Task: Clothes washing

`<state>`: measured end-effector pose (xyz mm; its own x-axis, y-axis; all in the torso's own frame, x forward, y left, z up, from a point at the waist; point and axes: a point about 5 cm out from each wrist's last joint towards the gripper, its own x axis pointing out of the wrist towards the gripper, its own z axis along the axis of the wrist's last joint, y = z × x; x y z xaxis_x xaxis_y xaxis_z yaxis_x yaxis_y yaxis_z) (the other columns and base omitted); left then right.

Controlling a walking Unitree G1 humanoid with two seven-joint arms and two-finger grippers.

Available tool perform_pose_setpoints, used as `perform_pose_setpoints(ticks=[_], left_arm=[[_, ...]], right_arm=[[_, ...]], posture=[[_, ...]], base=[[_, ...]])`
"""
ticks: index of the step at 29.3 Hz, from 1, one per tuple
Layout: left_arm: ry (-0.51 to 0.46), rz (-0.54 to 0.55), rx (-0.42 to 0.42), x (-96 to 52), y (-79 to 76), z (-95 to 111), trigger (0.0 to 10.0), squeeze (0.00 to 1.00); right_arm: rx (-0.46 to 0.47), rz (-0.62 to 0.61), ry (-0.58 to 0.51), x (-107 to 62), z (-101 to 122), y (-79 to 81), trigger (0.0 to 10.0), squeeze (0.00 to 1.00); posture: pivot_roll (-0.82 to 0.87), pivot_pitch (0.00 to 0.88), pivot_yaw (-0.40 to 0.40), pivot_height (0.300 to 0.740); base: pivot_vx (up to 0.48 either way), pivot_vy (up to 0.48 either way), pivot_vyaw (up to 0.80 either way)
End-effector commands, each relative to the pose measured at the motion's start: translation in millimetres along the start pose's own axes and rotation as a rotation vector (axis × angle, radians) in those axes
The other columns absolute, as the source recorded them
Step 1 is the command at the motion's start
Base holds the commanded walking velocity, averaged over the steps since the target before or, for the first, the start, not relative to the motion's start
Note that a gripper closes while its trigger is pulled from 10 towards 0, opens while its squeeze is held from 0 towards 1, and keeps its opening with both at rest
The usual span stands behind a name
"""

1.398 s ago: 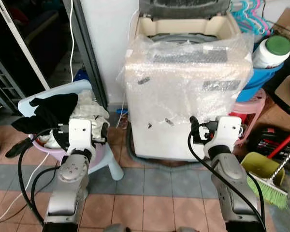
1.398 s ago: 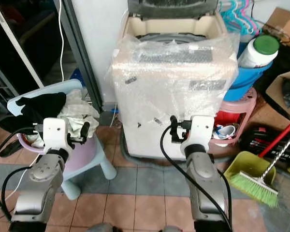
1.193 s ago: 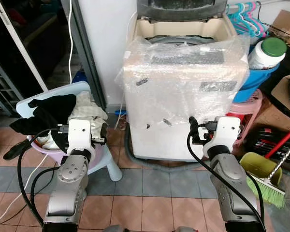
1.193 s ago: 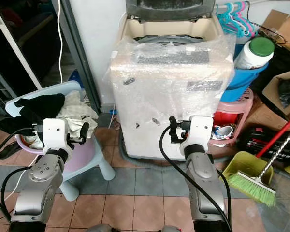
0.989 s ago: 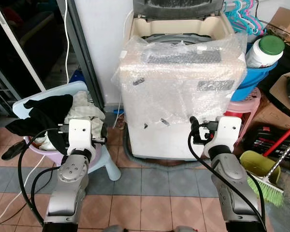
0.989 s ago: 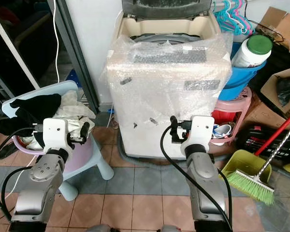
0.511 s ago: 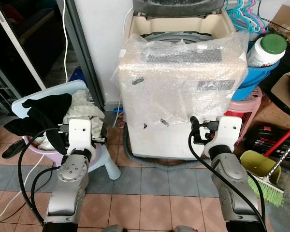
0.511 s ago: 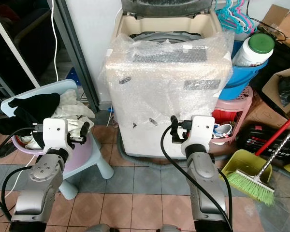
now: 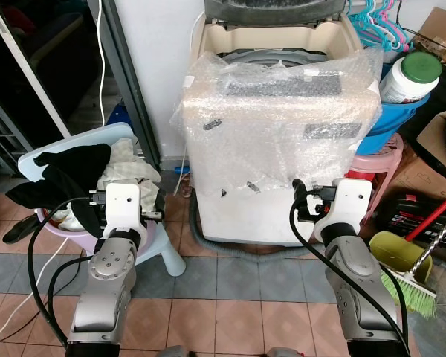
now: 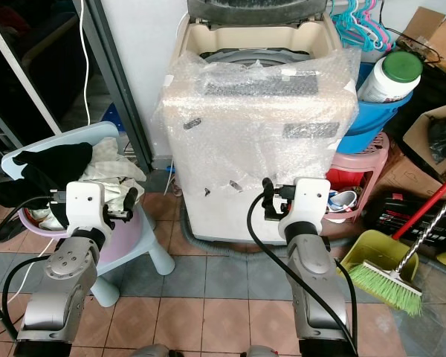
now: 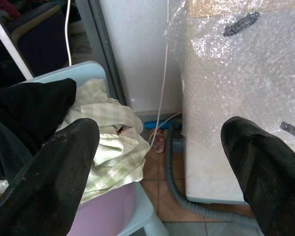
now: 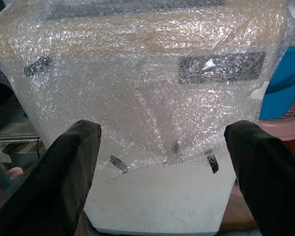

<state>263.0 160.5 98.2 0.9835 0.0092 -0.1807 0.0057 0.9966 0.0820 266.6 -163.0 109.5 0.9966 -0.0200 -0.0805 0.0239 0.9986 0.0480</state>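
Both arms are raised forward at chest height. The left gripper [image 11: 157, 162] is spread wide and empty above the clothes [image 11: 108, 132] heaped in a pink basin [image 9: 137, 242], apparently resting on a blue chair [image 9: 74, 145]. The right gripper [image 12: 162, 167], equally parted, faces the bubble-wrapped washing machine [image 9: 279, 126], whose lid stands open.

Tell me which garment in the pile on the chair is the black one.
The black garment drapes over the pile's left side, at the pink basin's rim; the pale checked cloth lies to its right, nearer the washing machine.
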Motion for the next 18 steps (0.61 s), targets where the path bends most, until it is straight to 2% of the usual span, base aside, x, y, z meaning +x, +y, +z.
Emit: perform_pose_setpoints(ticks=[1, 11, 12, 13, 14, 16, 18], left_arm=[[-0.005, 0.002, 0.004, -0.3, 3.0, 1.7, 10.0, 0.0], [-0.005, 0.002, 0.004, -0.3, 3.0, 1.7, 10.0, 0.0], [-0.006, 0.002, 0.005, -0.3, 2.7, 1.9, 10.0, 0.0], [-0.006, 0.002, 0.005, -0.3, 2.7, 1.9, 10.0, 0.0], [-0.101, -0.033, -0.008, 3.2, -7.2, 19.1, 10.0, 0.0], [-0.135, -0.041, -0.028, 5.8, -11.1, 26.5, 10.0, 0.0], [-0.13, -0.036, -0.03, 6.7, -10.4, 25.6, 10.0, 0.0]], right_arm=[[-0.001, 0.007, -0.01, 0.9, 4.0, 1.8, 10.0, 0.0], [-0.001, 0.007, -0.01, 0.9, 4.0, 1.8, 10.0, 0.0], [0.001, 0.008, -0.013, 1.1, 4.8, 2.1, 10.0, 0.0], [0.001, 0.008, -0.013, 1.1, 4.8, 2.1, 10.0, 0.0], [-0.054, 0.061, -0.087, 5.1, 19.8, 10.1, 10.0, 0.0], [-0.074, 0.076, -0.11, 7.2, 24.6, 12.7, 10.0, 0.0], [-0.065, 0.066, -0.101, 7.5, 22.6, 10.7, 10.0, 0.0]], posture=[[-0.1, 0.0, 0.05, 0.74], [-0.1, 0.0, 0.05, 0.74], [0.0, 0.0, 0.0, 0.74], [0.0, 0.0, 0.0, 0.74], [-0.11, 0.0, 0.034, 0.74], [-0.11, 0.0, 0.034, 0.74], [-0.11, 0.0, 0.035, 0.74]], base=[[0.0, 0.0, 0.0], [0.0, 0.0, 0.0], [0.0, 0.0, 0.0], [0.0, 0.0, 0.0], [0.0, 0.0, 0.0], [0.0, 0.0, 0.0], [0.0, 0.0, 0.0]])
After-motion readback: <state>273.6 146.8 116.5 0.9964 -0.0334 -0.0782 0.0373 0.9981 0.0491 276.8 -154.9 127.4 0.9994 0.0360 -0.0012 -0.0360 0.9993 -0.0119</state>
